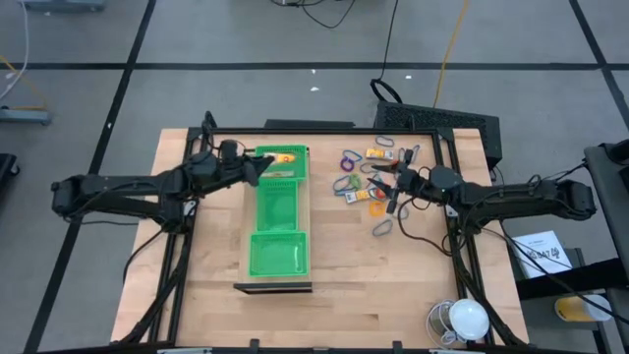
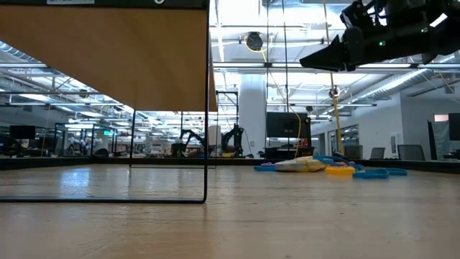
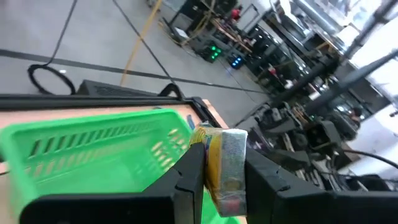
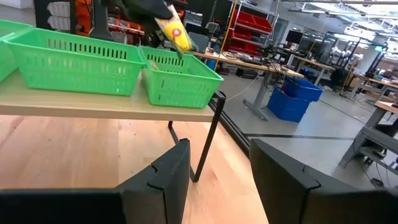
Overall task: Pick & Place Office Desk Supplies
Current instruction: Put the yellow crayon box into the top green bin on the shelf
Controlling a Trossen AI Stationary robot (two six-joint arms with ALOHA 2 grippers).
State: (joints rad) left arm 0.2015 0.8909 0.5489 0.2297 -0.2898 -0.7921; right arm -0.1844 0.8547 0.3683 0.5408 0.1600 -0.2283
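Observation:
The office desk supplies (image 1: 371, 177) lie in a loose pile on the table's far right: thin loops in blue, purple and green, and small yellow-orange packets; the low view shows the same pile (image 2: 323, 167). A long green three-compartment tray (image 1: 278, 211) sits on a raised wooden shelf at the table's middle. My left gripper (image 1: 263, 165) is over the tray's far compartment (image 3: 93, 149), shut on a yellow and silver packet (image 3: 225, 168). My right gripper (image 4: 217, 171) hangs open above the pile, with nothing between its fingers. My left gripper pinches the yellow and silver packet's flat faces (image 3: 214, 163) between its two fingers. The fingers come about level from the table's left. The packet (image 4: 174, 31) juts out past the fingertips, tilted, lifted clear above the rim of the tray's far compartment.
The shelf under the tray stands on thin black wire legs (image 2: 205, 144), with open room beneath it. A black box (image 1: 437, 120) sits at the far edge, a white round object (image 1: 464, 319) at the near right corner. Bare wood lies near the front edge.

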